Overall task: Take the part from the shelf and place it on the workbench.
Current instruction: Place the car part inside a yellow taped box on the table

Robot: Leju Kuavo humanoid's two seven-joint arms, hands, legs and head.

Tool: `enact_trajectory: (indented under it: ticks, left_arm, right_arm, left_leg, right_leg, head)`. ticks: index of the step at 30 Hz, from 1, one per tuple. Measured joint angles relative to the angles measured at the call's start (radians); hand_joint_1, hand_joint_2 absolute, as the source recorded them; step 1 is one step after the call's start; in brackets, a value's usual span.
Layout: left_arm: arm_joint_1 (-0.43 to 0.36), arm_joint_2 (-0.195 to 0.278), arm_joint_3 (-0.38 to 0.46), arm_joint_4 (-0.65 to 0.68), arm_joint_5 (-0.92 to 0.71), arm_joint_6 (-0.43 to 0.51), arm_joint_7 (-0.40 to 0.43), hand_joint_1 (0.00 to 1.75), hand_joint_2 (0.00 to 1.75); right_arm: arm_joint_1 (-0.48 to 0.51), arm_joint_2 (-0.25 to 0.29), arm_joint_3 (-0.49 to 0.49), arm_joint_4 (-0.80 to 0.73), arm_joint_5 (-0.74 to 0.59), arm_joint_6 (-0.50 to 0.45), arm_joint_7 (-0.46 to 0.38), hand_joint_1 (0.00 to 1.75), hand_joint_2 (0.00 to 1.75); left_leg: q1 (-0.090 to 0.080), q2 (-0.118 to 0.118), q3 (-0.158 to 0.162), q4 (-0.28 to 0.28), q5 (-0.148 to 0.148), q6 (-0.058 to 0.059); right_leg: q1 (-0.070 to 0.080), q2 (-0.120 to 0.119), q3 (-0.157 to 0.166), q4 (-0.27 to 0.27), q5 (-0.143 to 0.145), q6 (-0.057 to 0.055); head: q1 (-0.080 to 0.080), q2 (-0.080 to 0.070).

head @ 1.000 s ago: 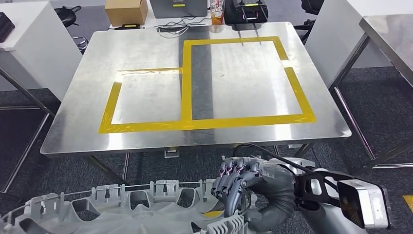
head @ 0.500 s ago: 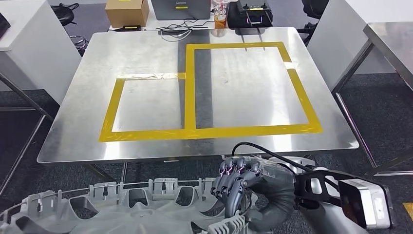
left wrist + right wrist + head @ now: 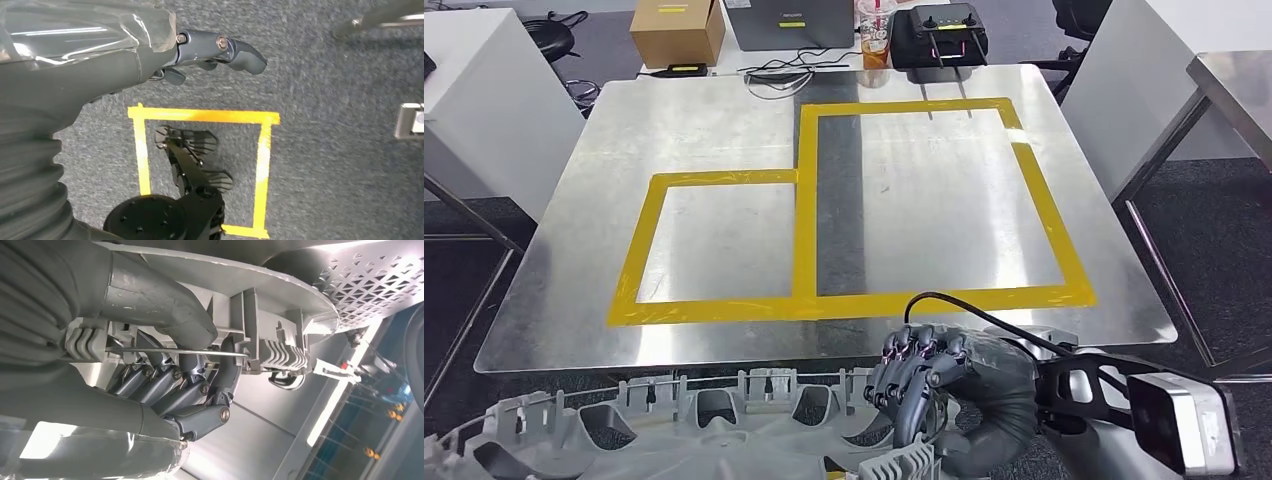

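A large grey plastic part (image 3: 674, 430) with ribs and cut-outs lies across the bottom of the head view, just short of the workbench's near edge. My right hand (image 3: 934, 385) grips the part's right end, fingers curled over its rim. In the right wrist view the fingers (image 3: 170, 385) wrap under the part (image 3: 240, 285) with the thumb on top. The steel workbench (image 3: 724, 110) ahead carries a yellow tape outline (image 3: 804, 300) of two joined rectangles. My left hand (image 3: 200, 50) hangs over the carpet and holds nothing.
Along the bench's far edge stand a cardboard box (image 3: 676, 30), a grey laptop (image 3: 789, 20), a drink cup (image 3: 874, 25) and a black controller (image 3: 944, 25). A white cabinet (image 3: 474, 90) is at the left, another steel table (image 3: 1234, 90) at the right. A yellow tape square (image 3: 200, 116) marks the floor.
The camera has moved closer to the workbench, so its near edge sits lower and nearer the part. My right hand's hold on the part is unchanged.
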Motion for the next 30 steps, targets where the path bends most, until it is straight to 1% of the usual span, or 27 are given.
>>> enact_trajectory:
  ticks: [1, 2, 3, 4, 5, 6, 7, 8, 9, 10, 11, 12, 13, 15, 16, 17, 19, 20, 21, 22, 23, 24, 25, 26, 28, 30]
  left_arm:
    - [-0.001, 0.0, 0.0, 0.0, 0.0, 0.003, 0.0, 0.0, 1.75]
    - [-0.001, -0.001, 0.0, 0.0, 0.0, 0.007, 0.0, 0.0, 1.75]
    - [-0.001, -0.001, 0.0, 0.0, 0.0, 0.01, 0.0, 0.0, 1.75]
    - [-0.001, 0.0, 0.0, 0.0, 0.0, 0.013, 0.0, 0.0, 1.75]
    - [-0.001, -0.001, 0.0, 0.0, 0.0, 0.015, 0.0, 0.0, 1.75]
    - [-0.001, -0.001, 0.0, 0.0, 0.0, 0.017, 0.0, 0.0, 1.75]
    - [-0.001, -0.001, 0.0, 0.0, 0.0, 0.02, 0.0, 0.0, 1.75]
    - [-0.001, 0.0, 0.0, 0.0, 0.0, 0.022, 0.0, 0.0, 1.75]
    - [-0.001, 0.001, 0.0, -0.001, 0.0, 0.024, 0.0, 0.0, 1.75]
    - [-0.001, 0.002, 0.0, -0.001, 0.0, 0.025, 0.0, 0.0, 1.75]
    - [-0.001, 0.003, 0.001, -0.002, 0.001, 0.025, 0.0, 0.0, 1.75]
    - [-0.001, 0.004, 0.001, -0.002, 0.001, 0.026, -0.001, 0.0, 1.75]
    - [0.0, 0.004, 0.001, -0.002, 0.002, 0.026, -0.001, 0.0, 1.75]
    - [0.001, 0.004, 0.0, -0.003, 0.012, 0.029, 0.001, 0.0, 1.75]
    - [0.0, 0.004, 0.0, -0.003, 0.02, 0.03, 0.003, 0.0, 1.75]
    - [-0.001, 0.003, 0.0, -0.002, 0.029, 0.031, 0.004, 0.0, 1.75]
    - [-0.001, 0.001, 0.0, -0.002, 0.04, 0.029, 0.006, 0.0, 1.75]
    - [-0.001, 0.0, 0.0, -0.002, 0.042, 0.027, 0.006, 0.0, 1.75]
    - [0.0, 0.0, 0.0, -0.001, 0.042, 0.026, 0.006, 0.0, 1.75]
    - [0.0, -0.001, 0.0, 0.0, 0.042, 0.026, 0.006, 0.0, 1.75]
    - [0.001, -0.001, 0.0, 0.001, 0.045, 0.026, 0.005, 0.0, 1.75]
    - [0.002, -0.002, 0.0, 0.002, 0.049, 0.028, 0.006, 0.0, 1.75]
    - [0.003, -0.002, 0.0, 0.002, 0.056, 0.03, 0.007, 0.0, 1.75]
    - [0.004, -0.002, 0.0, 0.003, 0.065, 0.033, 0.009, 0.0, 1.75]
    - [0.007, -0.002, 0.001, 0.004, 0.078, 0.036, 0.014, 0.0, 1.75]
    - [0.011, -0.002, 0.001, 0.005, 0.081, 0.035, 0.014, 0.0, 1.75]
  right_arm:
    - [0.0, 0.0, 0.0, 0.0, 0.0, 0.001, 0.0, 1.69, 1.75]
    - [-0.001, 0.001, 0.0, 0.0, 0.001, 0.003, 0.0, 1.69, 1.75]
    - [-0.001, 0.001, 0.0, 0.0, 0.001, 0.003, 0.0, 1.69, 1.75]
    - [-0.001, 0.001, 0.0, 0.0, 0.003, 0.003, 0.0, 1.69, 1.75]
    - [0.0, 0.001, 0.0, 0.0, 0.006, 0.002, 0.001, 1.69, 1.75]
    - [0.0, 0.001, 0.0, 0.0, 0.01, 0.0, 0.003, 1.69, 1.75]
    - [0.0, 0.001, 0.001, 0.0, 0.015, -0.003, 0.005, 1.69, 1.75]
    - [0.0, 0.001, 0.001, 0.0, 0.019, -0.005, 0.007, 1.69, 1.75]
    - [0.0, 0.002, 0.001, 0.0, 0.022, -0.007, 0.009, 1.69, 1.75]
    - [-0.001, 0.002, 0.001, 0.0, 0.024, -0.008, 0.01, 1.69, 1.75]
    - [0.0, 0.002, 0.001, 0.0, 0.026, -0.01, 0.011, 1.69, 1.75]
    - [0.0, 0.002, 0.002, 0.0, 0.031, -0.012, 0.013, 1.69, 1.75]
    - [-0.001, 0.002, 0.002, 0.0, 0.044, -0.018, 0.014, 1.69, 1.75]
    - [-0.005, 0.002, 0.002, -0.004, 0.109, -0.044, 0.016, 1.69, 1.75]
    - [-0.009, 0.002, 0.002, -0.007, 0.16, -0.066, 0.017, 1.69, 1.75]
    - [-0.014, 0.0, 0.003, -0.011, 0.22, -0.093, 0.018, 1.69, 1.75]
    - [-0.02, -0.008, 0.004, -0.013, 0.349, -0.156, 0.02, 1.69, 1.75]
    - [-0.021, -0.015, 0.003, -0.01, 0.41, -0.188, 0.017, 1.69, 1.75]
    - [-0.022, -0.023, 0.001, -0.002, 0.464, -0.216, 0.008, 1.69, 1.75]
    - [-0.023, -0.033, -0.005, 0.011, 0.51, -0.24, -0.008, 1.69, 1.75]
    - [-0.026, -0.042, -0.013, 0.028, 0.549, -0.259, -0.026, 1.69, 1.75]
    - [-0.029, -0.05, -0.025, 0.044, 0.583, -0.274, -0.04, 1.69, 1.75]
    - [-0.034, -0.055, -0.037, 0.058, 0.617, -0.288, -0.042, 1.69, 1.75]
    - [-0.041, -0.057, -0.05, 0.068, 0.651, -0.3, -0.031, 1.69, 1.75]
    - [-0.059, -0.062, -0.073, 0.08, 0.725, -0.324, 0.021, 1.69, 1.75]
    - [-0.073, -0.073, -0.097, 0.086, 0.804, -0.347, 0.065, 1.69, 1.75]
  left_leg:
    - [0.002, 0.001, -0.032, 0.051, -0.002, -0.005]
    - [0.005, 0.003, -0.075, 0.115, -0.015, -0.011]
    - [0.007, 0.004, -0.124, 0.179, -0.039, -0.016]
    - [0.009, 0.005, -0.167, 0.224, -0.064, -0.02]
    - [0.009, 0.006, -0.198, 0.246, -0.079, -0.022]
    - [0.009, 0.007, -0.212, 0.234, -0.069, -0.021]
    - [0.009, 0.007, -0.208, 0.189, -0.03, -0.017]
    - [0.006, 0.007, -0.191, 0.122, 0.026, -0.01]
    - [0.002, 0.007, -0.171, 0.054, 0.079, 0.001]
    - [-0.003, 0.008, -0.155, 0.001, 0.109, 0.011]
    - [-0.008, 0.008, -0.145, -0.028, 0.124, 0.02]
    - [-0.012, 0.009, -0.141, -0.038, 0.125, 0.027]
    - [-0.013, 0.009, -0.139, -0.041, 0.124, 0.03]
    - [-0.007, 0.009, -0.123, -0.058, 0.138, 0.035]
    - [-0.003, 0.01, -0.115, -0.067, 0.141, 0.037]
    - [0.0, 0.01, -0.108, -0.075, 0.143, 0.038]
    - [-0.001, 0.009, -0.107, -0.077, 0.141, 0.042]
    - [-0.001, 0.008, -0.107, -0.076, 0.139, 0.043]
    - [-0.001, 0.005, -0.107, -0.075, 0.138, 0.042]
    - [-0.001, 0.002, -0.107, -0.073, 0.136, 0.041]
    - [0.0, -0.001, -0.107, -0.07, 0.134, 0.038]
    - [0.0, -0.003, -0.108, -0.064, 0.131, 0.034]
    - [-0.002, -0.004, -0.11, -0.057, 0.127, 0.029]
    - [-0.004, -0.005, -0.112, -0.052, 0.123, 0.024]
    - [-0.008, -0.005, -0.115, -0.046, 0.12, 0.016]
    - [-0.004, -0.004, -0.121, -0.037, 0.113, 0.008]
  right_leg:
    - [-0.002, 0.0, 0.008, -0.001, -0.004, -0.006]
    - [-0.002, 0.0, 0.015, -0.001, -0.01, -0.01]
    - [-0.002, 0.001, 0.02, -0.001, -0.017, -0.014]
    - [-0.002, 0.003, 0.026, -0.001, -0.023, -0.016]
    - [-0.001, 0.004, 0.033, -0.001, -0.03, -0.015]
    - [0.0, 0.006, 0.042, -0.001, -0.037, -0.015]
    - [0.002, 0.007, 0.053, -0.002, -0.044, -0.015]
    - [0.004, 0.008, 0.064, -0.003, -0.051, -0.014]
    - [0.006, 0.009, 0.073, -0.003, -0.057, -0.013]
    - [0.007, 0.01, 0.077, -0.004, -0.062, -0.011]
    - [0.008, 0.011, 0.079, -0.005, -0.066, -0.008]
    - [0.008, 0.011, 0.078, -0.006, -0.069, -0.004]
    - [0.009, 0.011, 0.079, -0.008, -0.072, 0.001]
    - [0.011, 0.01, 0.079, 0.0, -0.082, 0.008]
    - [0.012, 0.009, 0.068, 0.024, -0.096, 0.009]
    - [0.011, 0.008, 0.045, 0.068, -0.116, 0.007]
    - [0.008, 0.008, -0.028, 0.198, -0.161, 0.006]
    - [0.006, 0.008, -0.06, 0.248, -0.172, 0.011]
    - [0.004, 0.008, -0.077, 0.265, -0.168, 0.019]
    - [0.001, 0.007, -0.072, 0.239, -0.147, 0.03]
    - [-0.002, 0.006, -0.048, 0.176, -0.115, 0.041]
    - [-0.004, 0.004, -0.018, 0.104, -0.084, 0.046]
    - [-0.004, 0.002, 0.009, 0.044, -0.058, 0.045]
    - [-0.004, 0.002, 0.025, 0.01, -0.044, 0.039]
    - [0.0, 0.003, 0.031, 0.0, -0.037, 0.023]
    - [-0.004, 0.003, 0.032, -0.001, -0.034, 0.012]
  head:
    - [-0.001, 0.0]
    - [-0.002, 0.0]
    - [-0.003, 0.0]
    - [-0.003, 0.0]
    - [-0.003, 0.0]
    - [-0.003, 0.0]
    - [-0.003, 0.0]
    - [-0.003, 0.0]
    - [-0.002, 0.0]
    - [-0.001, 0.0]
    - [-0.001, 0.0]
    - [0.0, 0.0]
    - [0.0, 0.0]
    - [0.0, 0.0]
    - [0.002, 0.0]
    - [0.003, 0.0]
    - [0.004, 0.0]
    - [0.004, 0.0]
    - [0.004, 0.0]
    - [0.004, 0.0]
    - [0.005, 0.0]
    - [0.005, 0.0]
    - [0.005, 0.0]
    - [0.005, 0.0]
    - [0.003, 0.0]
    - [0.003, 0.0]
